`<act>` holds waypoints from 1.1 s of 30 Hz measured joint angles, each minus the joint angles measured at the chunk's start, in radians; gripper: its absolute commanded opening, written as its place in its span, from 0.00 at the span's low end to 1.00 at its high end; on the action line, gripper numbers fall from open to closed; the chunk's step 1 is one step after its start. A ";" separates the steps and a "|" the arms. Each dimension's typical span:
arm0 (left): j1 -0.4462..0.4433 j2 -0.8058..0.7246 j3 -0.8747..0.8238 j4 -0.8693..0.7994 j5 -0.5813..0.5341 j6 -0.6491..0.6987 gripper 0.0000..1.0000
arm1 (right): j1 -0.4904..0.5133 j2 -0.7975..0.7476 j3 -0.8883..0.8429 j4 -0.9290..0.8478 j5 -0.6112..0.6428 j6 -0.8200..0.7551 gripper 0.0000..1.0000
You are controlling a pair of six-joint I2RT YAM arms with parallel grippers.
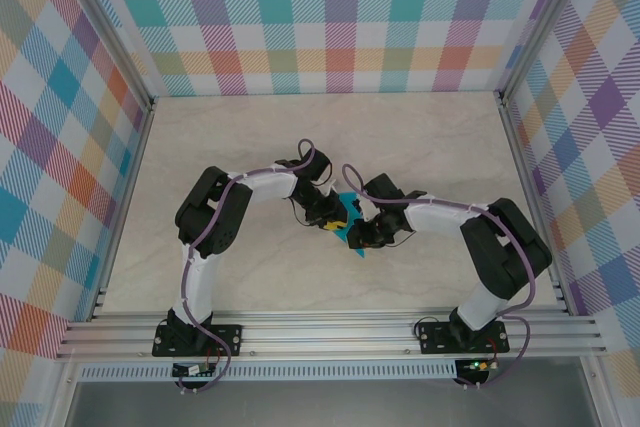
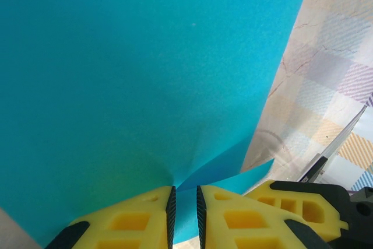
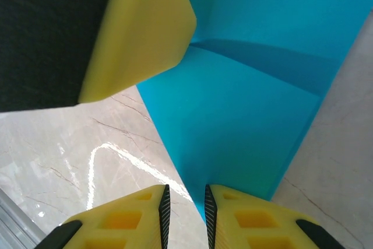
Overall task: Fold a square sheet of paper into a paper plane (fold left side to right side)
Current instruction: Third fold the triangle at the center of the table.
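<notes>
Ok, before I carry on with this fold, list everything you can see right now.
paper sheet: one, turquoise, partly folded, mid-table between the tools
table: one, beige marble-look, under everything
plaid walls: three, multicolour, left, back and right of the table
aluminium rails: one set, silver, near edge, under the arm bases
left arm: one, black and white, reaching inward
right arm: one, black and white, reaching inward
left tool: one, yellow fingers, slightly open at the paper sheet
right tool: one, yellow fingers, slightly open at the paper sheet

You've got the sheet of paper (image 1: 354, 239) mid-table (image 1: 250, 147) — plain turquoise, matte, partly folded, one layer lapping over another — bowed, not flat.
</notes>
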 measured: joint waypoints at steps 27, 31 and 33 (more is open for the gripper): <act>0.035 -0.010 0.074 -0.091 -0.060 0.065 0.28 | 0.000 0.030 0.019 -0.032 0.040 0.008 0.16; 0.068 -0.076 0.069 -0.106 -0.071 0.075 0.27 | 0.000 0.034 0.021 -0.035 0.042 0.010 0.14; 0.071 -0.130 0.037 -0.092 -0.069 0.074 0.25 | 0.000 0.034 0.022 -0.037 0.043 0.011 0.14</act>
